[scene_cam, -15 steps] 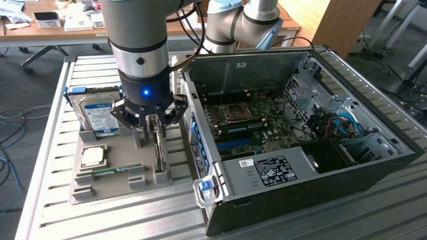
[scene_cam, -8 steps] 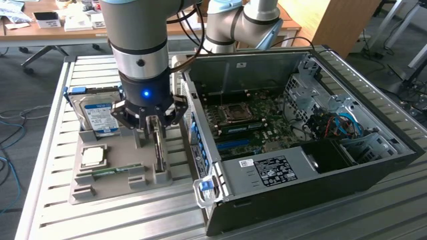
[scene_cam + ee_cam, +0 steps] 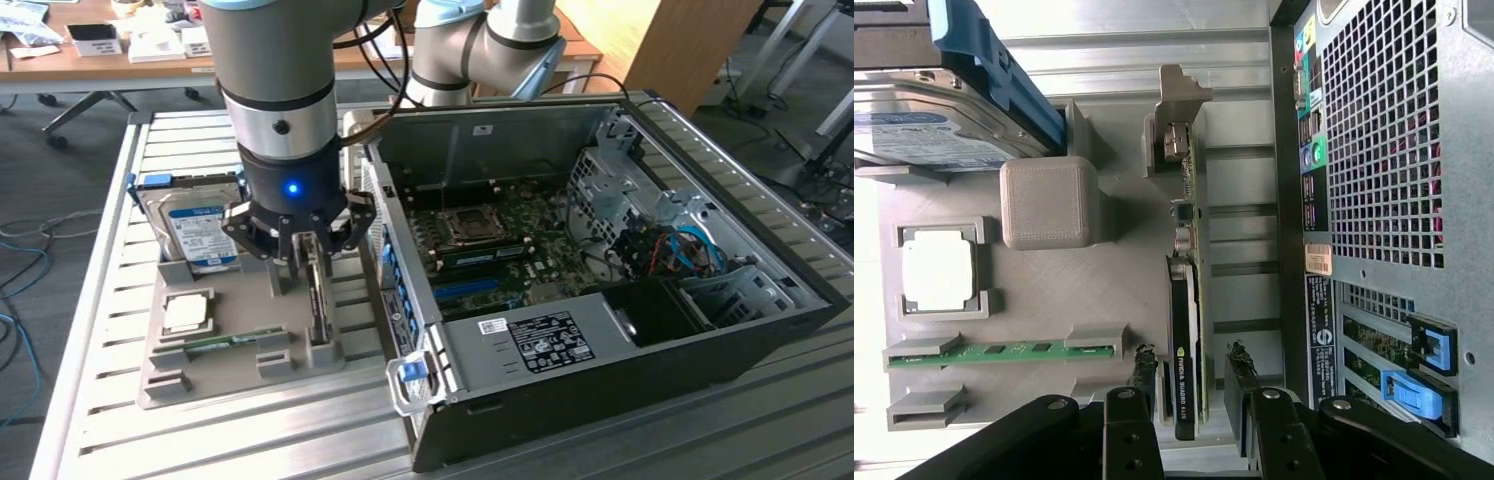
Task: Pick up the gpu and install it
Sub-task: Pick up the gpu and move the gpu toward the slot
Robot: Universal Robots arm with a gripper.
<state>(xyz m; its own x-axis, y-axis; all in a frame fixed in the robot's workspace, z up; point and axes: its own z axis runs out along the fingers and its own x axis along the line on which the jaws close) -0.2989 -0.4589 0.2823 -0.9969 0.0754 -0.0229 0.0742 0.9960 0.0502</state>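
The gpu (image 3: 318, 305) (image 3: 1185, 320) stands on edge in a slot of the grey holder tray (image 3: 220, 385), its dark face and metal end bracket seen edge-on. My gripper (image 3: 310, 250) (image 3: 1191, 368) hangs straight above it, open. Its two black fingers (image 3: 1144, 370) straddle the card's near end, with a small gap on each side. Nothing is held. The open computer case (image 3: 601, 250) lies just beside the tray on the exterior view's right, with its motherboard (image 3: 487, 245) exposed.
On the tray also sit a silver hard drive (image 3: 194, 228) (image 3: 934, 130) with a blue label, a processor chip (image 3: 187, 312) (image 3: 939, 270), a green memory stick (image 3: 220, 343) (image 3: 1004, 352) and a grey block (image 3: 1049, 200). The case's perforated rear wall (image 3: 1384, 150) stands close to the card.
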